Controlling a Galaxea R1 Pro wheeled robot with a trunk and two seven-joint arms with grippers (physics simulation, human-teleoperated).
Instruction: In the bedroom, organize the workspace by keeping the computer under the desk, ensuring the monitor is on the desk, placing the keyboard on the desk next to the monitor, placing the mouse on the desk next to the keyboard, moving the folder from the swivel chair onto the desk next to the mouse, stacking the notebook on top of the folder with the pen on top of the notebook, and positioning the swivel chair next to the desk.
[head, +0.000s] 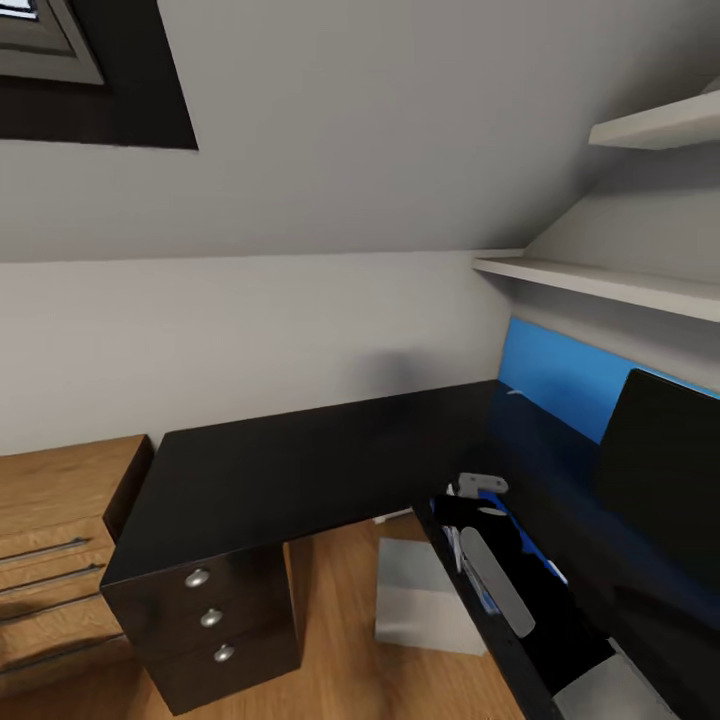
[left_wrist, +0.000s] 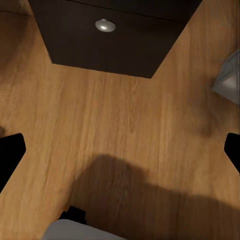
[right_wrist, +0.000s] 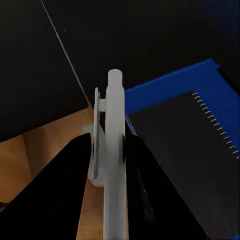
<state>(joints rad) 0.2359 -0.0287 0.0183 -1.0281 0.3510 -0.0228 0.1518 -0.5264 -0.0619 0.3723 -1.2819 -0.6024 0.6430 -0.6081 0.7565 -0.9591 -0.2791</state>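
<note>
My right gripper (head: 480, 545) hangs over the right wing of the black desk (head: 300, 470), shut on the white-silver pen (head: 497, 582). In the right wrist view the pen (right_wrist: 114, 150) stands between the two black fingers (right_wrist: 70, 190). Just beyond it lies the blue folder (right_wrist: 165, 90), with the dark spiral-bound notebook on top. The black monitor (head: 660, 470) stands on the desk at the right. The grey-white computer (head: 425, 600) sits on the floor under the desk. My left gripper (left_wrist: 120, 150) is open above the wooden floor. Keyboard, mouse and swivel chair are out of view.
The dark drawer unit (head: 215, 620) with round silver knobs (left_wrist: 105, 25) holds up the desk's left end. A light wooden dresser (head: 55, 540) stands to its left. White shelves (head: 600, 280) and a blue wall panel (head: 555, 375) hang above the desk's right wing.
</note>
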